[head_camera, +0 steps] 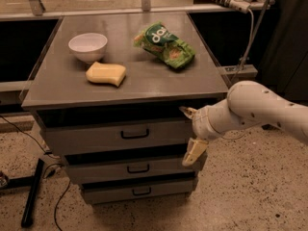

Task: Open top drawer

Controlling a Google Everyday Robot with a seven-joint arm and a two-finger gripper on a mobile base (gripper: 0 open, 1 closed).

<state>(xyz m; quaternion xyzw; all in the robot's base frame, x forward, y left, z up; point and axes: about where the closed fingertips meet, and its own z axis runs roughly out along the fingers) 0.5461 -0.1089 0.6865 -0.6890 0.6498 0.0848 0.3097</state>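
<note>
We note the hand [187,135] at the right end of the top drawer [96,139], fingers spread wide, gripping nothing. The drawer sits shut, directly under the bench [144,83] top. Its handle [134,134] is well to the left of the hand.

Risks, as we judge them:
- A pull from this end could rack the drawer or slip off.
- The lower finger hangs near the middle drawer [106,171] and could snag it.

On the bench: bowl [88,46], sponge [106,73], chip bag [166,44]. The floor is speckled, with cables [19,131] at left.

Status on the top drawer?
Tool open, at the right end of the top drawer front. Handle not gripped, drawer looks shut. Nothing between tool and handle.
</note>
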